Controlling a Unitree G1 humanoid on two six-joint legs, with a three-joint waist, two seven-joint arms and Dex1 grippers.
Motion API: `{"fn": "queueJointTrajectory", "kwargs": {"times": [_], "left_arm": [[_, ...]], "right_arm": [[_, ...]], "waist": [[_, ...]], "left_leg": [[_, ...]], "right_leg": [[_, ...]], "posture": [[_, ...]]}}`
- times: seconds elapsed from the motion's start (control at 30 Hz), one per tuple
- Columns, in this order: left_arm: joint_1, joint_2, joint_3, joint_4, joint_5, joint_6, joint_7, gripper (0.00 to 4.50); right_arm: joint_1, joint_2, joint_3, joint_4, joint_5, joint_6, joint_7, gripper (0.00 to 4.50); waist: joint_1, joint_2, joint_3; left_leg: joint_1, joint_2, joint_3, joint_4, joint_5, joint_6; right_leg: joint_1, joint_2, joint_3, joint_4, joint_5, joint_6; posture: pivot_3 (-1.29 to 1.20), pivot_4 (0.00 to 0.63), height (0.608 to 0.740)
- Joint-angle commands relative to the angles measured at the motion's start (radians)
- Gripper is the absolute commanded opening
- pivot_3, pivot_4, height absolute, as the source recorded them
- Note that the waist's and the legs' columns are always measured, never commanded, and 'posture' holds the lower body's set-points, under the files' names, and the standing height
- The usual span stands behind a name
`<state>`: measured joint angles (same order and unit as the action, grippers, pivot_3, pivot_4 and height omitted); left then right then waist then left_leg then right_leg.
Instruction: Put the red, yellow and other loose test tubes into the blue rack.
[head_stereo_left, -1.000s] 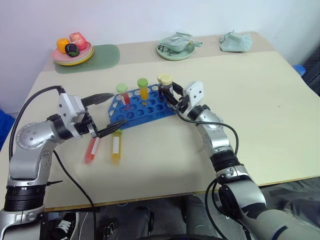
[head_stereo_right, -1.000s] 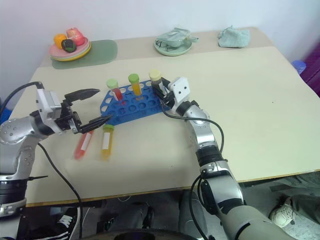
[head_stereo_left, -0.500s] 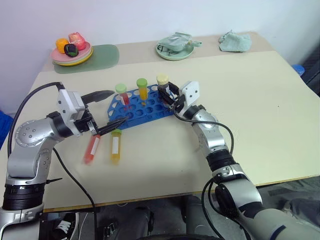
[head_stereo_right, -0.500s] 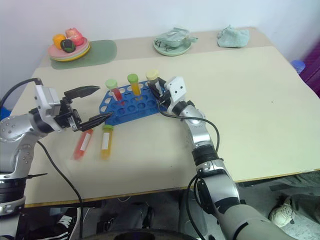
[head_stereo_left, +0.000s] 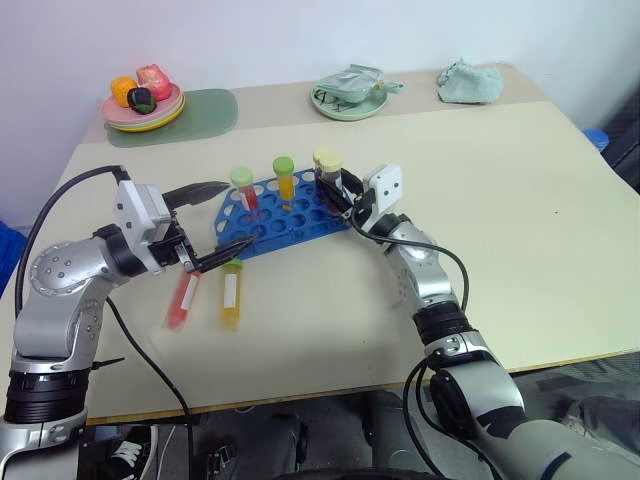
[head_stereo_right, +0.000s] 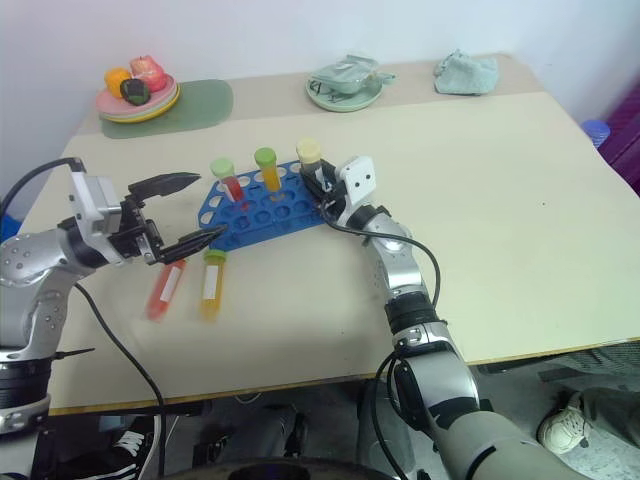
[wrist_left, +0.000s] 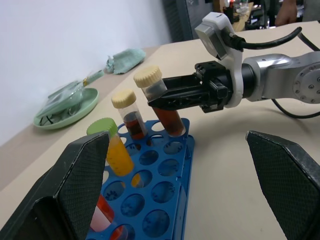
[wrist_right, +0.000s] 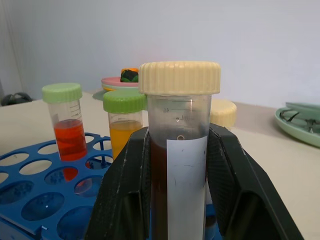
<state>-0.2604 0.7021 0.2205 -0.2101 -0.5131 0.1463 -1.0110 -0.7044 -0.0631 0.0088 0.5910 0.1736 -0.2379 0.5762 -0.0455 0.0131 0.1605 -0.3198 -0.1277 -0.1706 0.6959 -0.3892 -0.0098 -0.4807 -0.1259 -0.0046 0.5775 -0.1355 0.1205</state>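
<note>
The blue rack (head_stereo_left: 285, 215) holds a red tube with a green cap (head_stereo_left: 243, 188), a yellow tube with a green cap (head_stereo_left: 285, 175) and a brown tube with a cream cap (wrist_left: 126, 114). At the rack's far right corner my right gripper (wrist_right: 177, 150) is shut on a second brown, cream-capped tube (wrist_right: 180, 130), upright, with its lower end down at the rack's holes. A loose red tube (head_stereo_left: 184, 298) and a loose yellow tube (head_stereo_left: 231, 296) lie on the table in front of the rack. My left gripper (head_stereo_left: 238, 214) hangs open just above them, at the rack's left end.
A plate of toy fruit (head_stereo_left: 145, 105) on a green mat (head_stereo_left: 205, 108) sits at the back left. A green dish (head_stereo_left: 350, 98) and a crumpled cloth (head_stereo_left: 470, 82) lie along the back edge. Bare tabletop (head_stereo_left: 520, 200) stretches to the right.
My right wrist has rolled slightly while keeping the cream-capped tube at the rack's corner. The left arm and the loose tubes have stayed put.
</note>
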Motion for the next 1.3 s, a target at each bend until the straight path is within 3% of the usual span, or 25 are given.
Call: {"fn": "queueJointTrajectory", "kwargs": {"times": [0.03, 0.13, 0.27, 0.43, 0.67, 0.8, 0.93, 1.1, 1.3], "left_arm": [[-0.003, 0.013, 0.03, -0.017, -0.012, -0.011, 0.004, 4.5], [-0.005, 0.011, 0.028, -0.02, -0.011, -0.011, 0.008, 4.5], [-0.006, 0.01, 0.027, -0.021, -0.012, -0.011, 0.013, 4.5], [0.013, 0.013, 0.028, -0.04, -0.01, -0.001, 0.025, 4.5], [0.112, 0.087, 0.03, -0.154, 0.021, 0.132, 0.091, 4.5], [0.128, 0.146, 0.05, -0.244, 0.057, 0.306, 0.223, 4.5], [0.054, 0.157, 0.063, -0.335, 0.056, 0.639, 0.454, 4.5], [-0.02, 0.029, 0.093, -0.488, -0.018, 1.053, 0.664, 4.5], [-0.135, -0.108, 0.108, -0.592, -0.038, 1.432, 0.781, 4.5]], "right_arm": [[-0.018, 0.001, -0.012, -0.033, 0.031, 0.007, 0.022, 3.22], [-0.023, -0.011, -0.016, -0.03, 0.016, -0.004, 0.012, 4.43], [-0.021, -0.043, -0.022, -0.057, 0.022, 0.017, 0.028, 4.43], [-0.004, -0.164, -0.043, -0.152, 0.057, 0.085, 0.113, 4.43], [0.085, -0.483, -0.072, -0.407, 0.196, 0.297, 0.419, 4.43], [0.088, -0.648, -0.119, -0.51, 0.325, 0.457, 0.578, 4.43], [0.086, -0.755, -0.13, -0.596, 0.428, 0.572, 0.725, 4.43], [0.056, -0.79, -0.088, -0.729, 0.473, 0.66, 0.776, 4.43], [0.04, -0.764, -0.055, -0.758, 0.468, 0.675, 0.783, 4.43]], "waist": [[0.0, 0.0, 0.0], [0.0, 0.0, 0.0], [0.002, 0.0, 0.0], [0.003, 0.0, 0.0], [0.011, 0.0, 0.0], [0.022, 0.0, 0.0], [0.035, 0.0, 0.001], [0.039, -0.001, 0.001], [0.04, -0.003, 0.001]], "left_leg": [[0.0, 0.0, 0.0, 0.0, 0.0, 0.0], [0.0, 0.0, 0.0, 0.0, 0.0, 0.0], [0.0, 0.0, 0.0, 0.0, 0.0, 0.0], [0.0, 0.0, 0.0, 0.0, 0.0, 0.0], [-0.001, 0.001, 0.001, 0.0, -0.002, 0.002], [0.0, 0.002, 0.003, 0.0, -0.002, 0.002], [0.001, 0.003, 0.004, 0.001, -0.003, 0.002], [0.001, 0.003, 0.004, 0.002, -0.004, 0.003], [0.0, 0.004, 0.004, 0.003, -0.004, 0.002]], "right_leg": [[0.0, 0.0, 0.0, 0.0, 0.0, 0.0], [0.0, 0.0, 0.0, 0.0, 0.0, 0.0], [0.0, 0.0, 0.0, 0.0, 0.0, 0.0], [0.0, 0.0, 0.0, 0.0, 0.0, 0.0], [0.0, 0.0, 0.001, -0.002, 0.0, 0.0], [0.001, 0.001, 0.001, -0.002, 0.0, 0.0], [0.002, 0.002, 0.002, -0.002, 0.0, 0.0], [0.003, 0.002, 0.002, -0.002, 0.0, 0.0], [0.002, 0.002, 0.002, -0.002, 0.001, 0.0]], "posture": [[0.0, 0.15, 0.74], [0.0, 0.15, 0.74], [0.0, 0.15, 0.74], [0.0, 0.15, 0.74], [0.0, 0.15, 0.74], [0.0, 0.15, 0.74], [0.0, 0.15, 0.74], [0.0, 0.15, 0.74], [0.0, 0.15, 0.74]]}}
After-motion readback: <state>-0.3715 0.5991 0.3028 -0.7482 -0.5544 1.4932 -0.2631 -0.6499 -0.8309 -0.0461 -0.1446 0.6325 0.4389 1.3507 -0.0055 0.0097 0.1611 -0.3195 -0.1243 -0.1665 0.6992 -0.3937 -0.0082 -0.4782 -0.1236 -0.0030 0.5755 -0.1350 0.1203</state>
